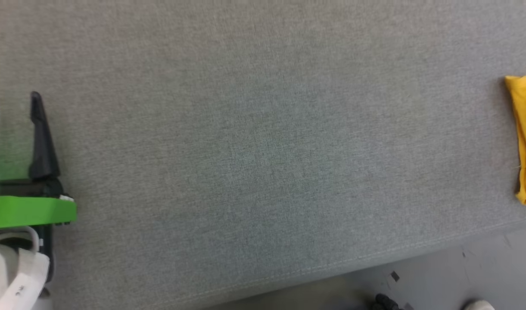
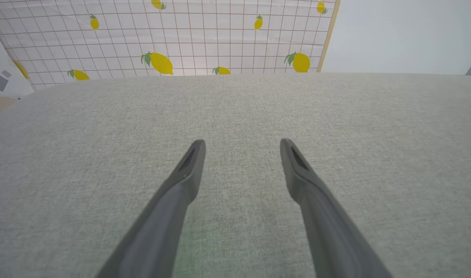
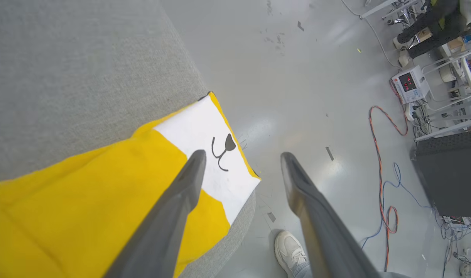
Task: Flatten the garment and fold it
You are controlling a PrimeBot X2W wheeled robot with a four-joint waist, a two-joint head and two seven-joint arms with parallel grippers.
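Observation:
The garment (image 3: 104,181) is a bright yellow shirt lying folded at the corner of the grey padded table (image 3: 65,69); a white patch with a black nose and mouth print faces up near the table edge. Its yellow edge (image 1: 525,133) also shows at the far right of the head view. My right gripper (image 3: 243,156) hovers above that corner, open, with nothing between its fingers. My left gripper (image 2: 243,144) is open over bare grey fabric; one of its fingers (image 1: 41,137) shows at the far left of the head view.
Beyond the table edge (image 1: 375,258) lies a grey floor with red and blue cables (image 3: 385,162) and equipment racks (image 3: 447,173). A person's white shoe (image 3: 291,251) stands by the table corner. A lemon-print cloth (image 2: 162,38) hangs behind the table.

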